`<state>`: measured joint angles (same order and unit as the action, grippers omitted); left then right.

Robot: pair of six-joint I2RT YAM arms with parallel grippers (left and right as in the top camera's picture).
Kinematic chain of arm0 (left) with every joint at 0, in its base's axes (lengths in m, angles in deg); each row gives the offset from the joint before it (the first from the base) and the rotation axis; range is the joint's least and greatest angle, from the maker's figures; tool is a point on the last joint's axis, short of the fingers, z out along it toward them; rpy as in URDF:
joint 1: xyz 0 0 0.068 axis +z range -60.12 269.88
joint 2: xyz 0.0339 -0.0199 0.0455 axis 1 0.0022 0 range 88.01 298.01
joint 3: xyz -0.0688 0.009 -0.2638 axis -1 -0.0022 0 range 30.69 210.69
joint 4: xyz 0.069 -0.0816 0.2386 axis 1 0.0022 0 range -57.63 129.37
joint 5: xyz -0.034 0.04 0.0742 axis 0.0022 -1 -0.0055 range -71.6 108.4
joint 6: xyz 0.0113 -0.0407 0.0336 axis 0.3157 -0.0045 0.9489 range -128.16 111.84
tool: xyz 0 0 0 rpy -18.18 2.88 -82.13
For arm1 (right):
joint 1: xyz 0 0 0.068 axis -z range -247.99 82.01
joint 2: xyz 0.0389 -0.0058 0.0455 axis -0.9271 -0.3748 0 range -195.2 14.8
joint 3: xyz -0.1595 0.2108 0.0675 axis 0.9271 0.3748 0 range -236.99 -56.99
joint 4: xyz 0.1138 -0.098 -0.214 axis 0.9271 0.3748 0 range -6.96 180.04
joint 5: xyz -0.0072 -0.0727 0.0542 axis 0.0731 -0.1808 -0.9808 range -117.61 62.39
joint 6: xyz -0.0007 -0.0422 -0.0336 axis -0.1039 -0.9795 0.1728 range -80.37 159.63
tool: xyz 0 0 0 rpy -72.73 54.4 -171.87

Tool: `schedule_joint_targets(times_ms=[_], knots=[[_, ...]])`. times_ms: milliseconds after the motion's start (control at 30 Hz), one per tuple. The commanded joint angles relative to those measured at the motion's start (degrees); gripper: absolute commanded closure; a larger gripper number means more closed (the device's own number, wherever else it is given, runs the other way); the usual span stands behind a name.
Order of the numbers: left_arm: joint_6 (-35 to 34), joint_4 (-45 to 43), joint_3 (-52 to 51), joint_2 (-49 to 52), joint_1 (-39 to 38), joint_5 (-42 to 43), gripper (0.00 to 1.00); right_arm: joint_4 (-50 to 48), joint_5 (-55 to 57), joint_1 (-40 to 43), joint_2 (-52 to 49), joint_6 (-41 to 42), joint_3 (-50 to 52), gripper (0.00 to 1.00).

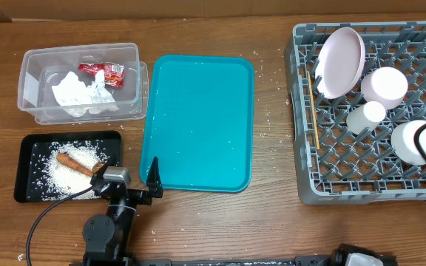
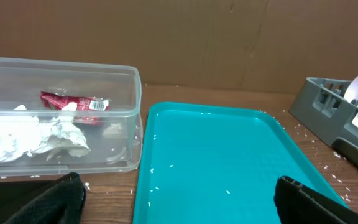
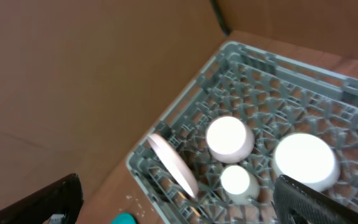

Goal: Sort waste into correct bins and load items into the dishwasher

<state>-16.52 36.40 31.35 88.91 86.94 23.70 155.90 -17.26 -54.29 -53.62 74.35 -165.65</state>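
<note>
overhead: only view with black tray [image 1: 22, 170] holding rice [image 1: 54, 176] and brown food piece [image 1: 76, 162]; wooden stick [image 1: 313, 111] in dish rack [image 1: 361, 195]; teal tray [image 1: 198, 111] between.
left wrist: left hand [image 2: 179, 204] spread, facing teal tray; napkin [image 2: 48, 140] and wrapper [image 2: 73, 102] in clear tub [image 2: 126, 81]; barcode unreadable.
right wrist: right hand [image 3: 179, 205] spread above rack's plate [image 3: 173, 165], bowls [image 3: 303, 160], cup [image 3: 236, 180].

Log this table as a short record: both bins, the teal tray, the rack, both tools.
clear tub: holds a crumpled napkin and a red-and-white wrapper
black tray: rice grains and a brownish-orange food piece
teal tray: between the bins and the rack, only a few stray grains on it
dish rack: plate leaning on edge, two bowls, cup, wooden stick along its left side
left tool: open, holding nothing, at the teal tray's near edge
right tool: open, holding nothing, above the rack
</note>
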Motion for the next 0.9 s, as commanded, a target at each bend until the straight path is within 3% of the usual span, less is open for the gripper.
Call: schedule_joint_targets(times_ms=[0, 300, 500, 700, 867], knots=[[1.09, -0.02, -0.39, -0.66, 0.35, -0.85, 0.00, -5.29, -2.10, -1.55, 6.49, 0.90, 10.23, 0.00], [1.09, -0.02, -0.39, -0.66, 0.35, -0.83, 0.00, -33.68, -6.95, -7.26, 29.77, 0.83, 49.66, 0.00], [1.09, -0.02, -0.39, -0.66, 0.35, -0.83, 0.00, -50.66, -15.50, -7.89, 44.89, -7.65, 72.67, 0.00], [1.09, -0.02, -0.39, -0.66, 0.35, -0.83, 0.00, -65.72, -21.86, -7.91, 57.42, -9.90, 91.76, 0.00], [1.11, -0.02, -0.39, -0.66, 0.35, -0.83, 0.00, -72.70, -23.93, -8.02, 63.45, -9.88, 101.24, 0.00]])
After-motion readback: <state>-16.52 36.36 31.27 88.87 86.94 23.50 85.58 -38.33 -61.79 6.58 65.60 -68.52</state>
